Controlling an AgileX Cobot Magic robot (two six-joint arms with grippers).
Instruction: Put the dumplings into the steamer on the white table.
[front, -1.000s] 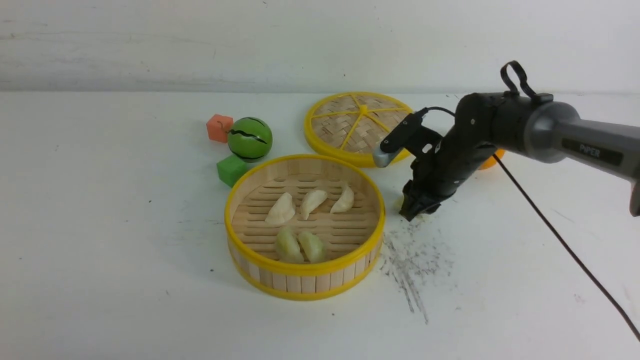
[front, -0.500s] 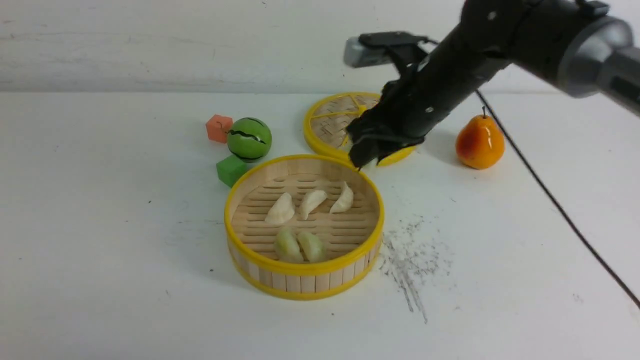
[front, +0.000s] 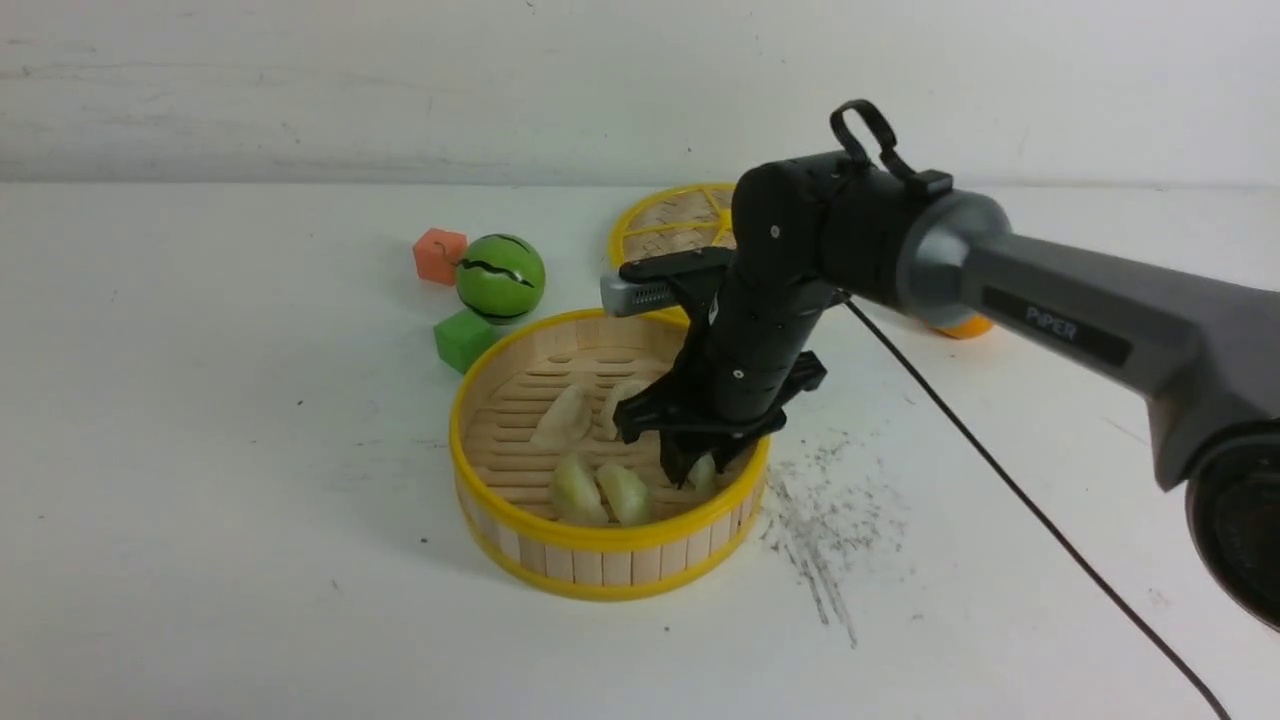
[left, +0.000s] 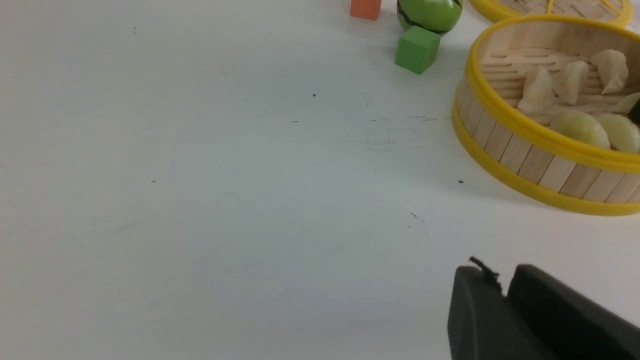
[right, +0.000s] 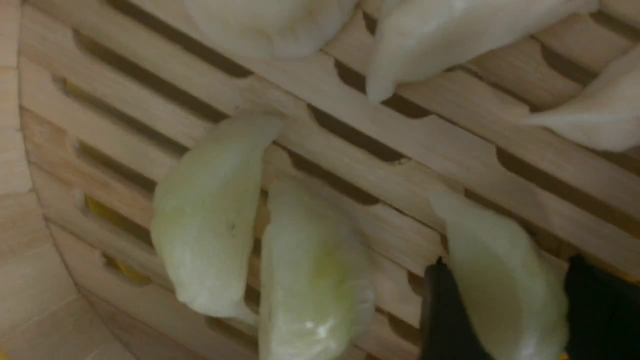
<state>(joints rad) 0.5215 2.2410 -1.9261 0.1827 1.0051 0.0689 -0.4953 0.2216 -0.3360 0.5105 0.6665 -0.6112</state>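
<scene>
Inside the steamer (front: 607, 560), on its slatted floor, lie the dumplings (front: 590, 455): three cream-white ones in a row toward twelve o'clock, partly hidden by the arm in the front view, and two pale green ones (front: 600, 492) side by side and touching toward six o'clock. A third green dumpling (right: 502, 280) sits toward four o'clock, near the yellow rim, between the two black fingers (right: 442, 320) of the right gripper (front: 690, 468); the right wrist view shows a finger on each side of it and its lower edge against the slats, but whether the fingers are pressing it or have let go cannot be told. The right arm (front: 1050, 310) reaches in from three o'clock and bends down over the basket. The steamer stands on the white worktop (front: 200, 450). At its four o'clock is a patch of dark grey scratches (front: 825, 520). At eleven o'clock sit a green cube (front: 462, 338), a green striped ball (front: 500, 278) and an orange cube (front: 439, 255). At one o'clock lies the woven lid (front: 670, 222), partly behind the arm. The left gripper (left: 502, 310) hangs over bare worktop well apart from the basket, its fingers narrow with only a thin gap between them and nothing held.
</scene>
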